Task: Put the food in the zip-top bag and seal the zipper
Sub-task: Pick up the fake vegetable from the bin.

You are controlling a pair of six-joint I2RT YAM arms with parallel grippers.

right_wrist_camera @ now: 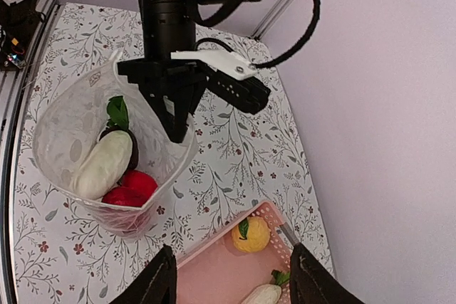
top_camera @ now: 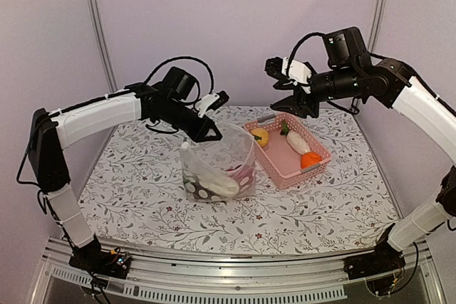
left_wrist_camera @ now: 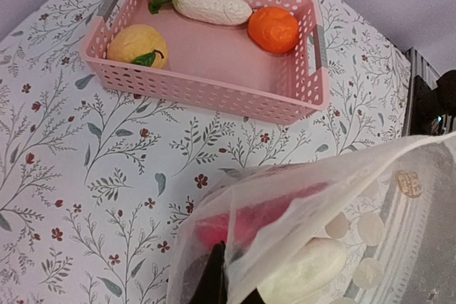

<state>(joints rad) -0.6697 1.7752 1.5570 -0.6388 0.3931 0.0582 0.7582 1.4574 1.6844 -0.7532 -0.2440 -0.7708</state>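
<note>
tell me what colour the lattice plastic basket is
Pink, the rectangular lattice plastic basket; clearest in the left wrist view.

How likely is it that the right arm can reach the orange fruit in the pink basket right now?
Probably yes. The right gripper hovers above the pink basket with jaws open and empty, and the orange fruit lies uncovered in it, nothing over it.
</note>
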